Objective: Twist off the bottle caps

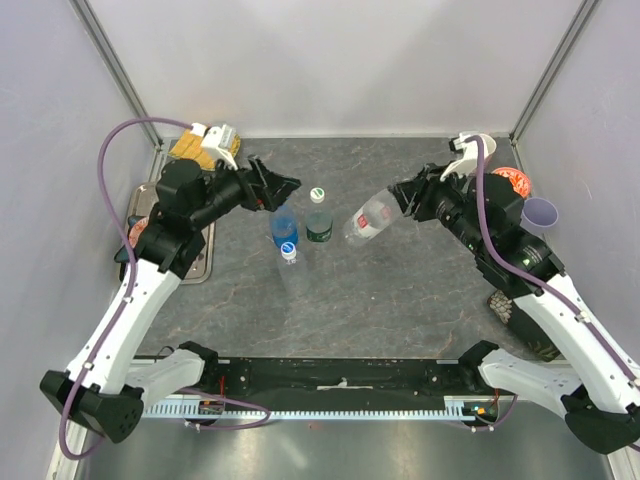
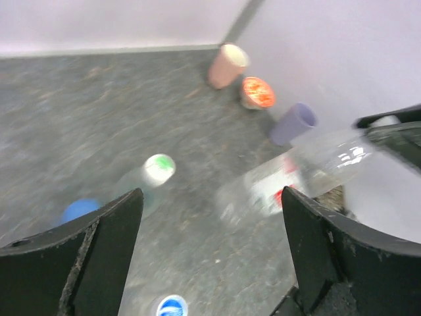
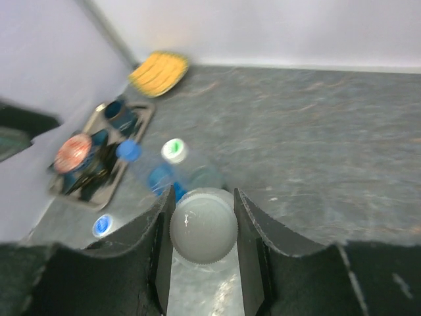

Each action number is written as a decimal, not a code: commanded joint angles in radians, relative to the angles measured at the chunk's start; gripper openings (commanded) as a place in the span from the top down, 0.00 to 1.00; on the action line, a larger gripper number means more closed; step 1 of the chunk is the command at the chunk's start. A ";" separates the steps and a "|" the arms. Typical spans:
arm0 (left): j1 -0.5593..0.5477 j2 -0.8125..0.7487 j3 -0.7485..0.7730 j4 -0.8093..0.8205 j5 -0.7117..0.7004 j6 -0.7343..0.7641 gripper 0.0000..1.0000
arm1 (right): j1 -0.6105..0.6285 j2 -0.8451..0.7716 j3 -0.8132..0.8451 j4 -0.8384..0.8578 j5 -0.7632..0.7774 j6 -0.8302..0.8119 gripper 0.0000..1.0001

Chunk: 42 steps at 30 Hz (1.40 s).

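My right gripper (image 1: 402, 203) is shut on the cap end of a clear bottle with a red label (image 1: 368, 222) and holds it tilted above the table. Its plain white cap (image 3: 204, 226) sits between my right fingers (image 3: 251, 230). My left gripper (image 1: 284, 190) is open and empty, just left of the standing bottles. These are a blue-tinted bottle (image 1: 284, 224) with a blue cap (image 2: 80, 210), a green-labelled bottle (image 1: 319, 227) with a white-and-green cap (image 1: 318, 195), and a clear bottle with a white-and-blue cap (image 1: 288, 249). The left wrist view shows the held bottle (image 2: 296, 178) beyond the open jaws.
A metal tray (image 1: 196, 266) with small items lies at the left edge and a yellow object (image 1: 192, 150) at the back left. A pink cup (image 1: 481, 146), a red-topped cup (image 1: 512, 182) and a purple cup (image 1: 540, 212) stand at the right wall.
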 commanded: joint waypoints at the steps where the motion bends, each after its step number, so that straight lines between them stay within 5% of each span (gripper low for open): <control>1: -0.040 0.066 0.141 0.185 0.302 -0.003 0.00 | 0.003 0.000 0.053 0.062 -0.345 0.013 1.00; 8: -0.060 0.149 0.270 0.213 0.642 0.026 0.00 | 0.003 0.004 0.048 0.235 -0.626 0.052 1.00; 14: -0.103 0.154 0.221 0.228 0.748 0.071 0.00 | 0.003 0.022 0.013 0.449 -0.737 0.153 1.00; 35: -0.188 0.140 0.197 0.026 0.712 0.259 0.00 | 0.001 0.122 0.090 0.562 -0.846 0.257 1.00; 42: -0.192 0.124 0.169 0.020 0.735 0.291 0.17 | 0.003 0.144 0.096 0.622 -0.900 0.317 1.00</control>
